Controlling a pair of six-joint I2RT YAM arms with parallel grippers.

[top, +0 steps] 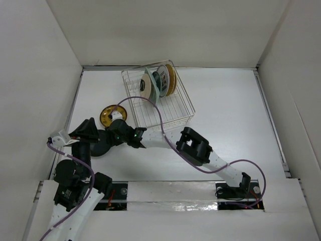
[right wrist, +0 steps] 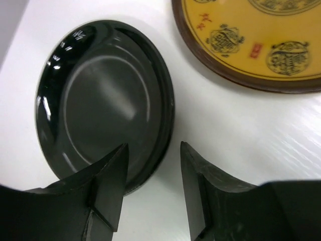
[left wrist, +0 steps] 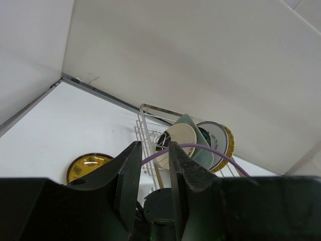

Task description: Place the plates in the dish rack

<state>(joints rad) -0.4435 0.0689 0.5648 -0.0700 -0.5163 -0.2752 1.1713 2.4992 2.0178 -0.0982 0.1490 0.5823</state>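
Observation:
The silver wire dish rack [top: 173, 108] stands at the back centre with several plates upright in it: a cream one [top: 146, 85], a pale green one [top: 152, 82] and a teal-patterned one [top: 162, 80]. A yellow-and-dark-brown plate [top: 106, 116] lies flat on the table left of the rack. A glossy black plate [right wrist: 100, 100] lies beside it. My right gripper [right wrist: 153, 158] is open and straddles the black plate's rim, one finger over the plate and one over the table. My left gripper [left wrist: 154, 150] is slightly open and empty, raised above the table and facing the rack [left wrist: 148, 135].
White walls enclose the table on three sides. A purple cable [left wrist: 210, 150] of the right arm arcs in front of the rack. The right arm [top: 195, 148] reaches across the table's front. The left arm [top: 75, 175] stands at the near left.

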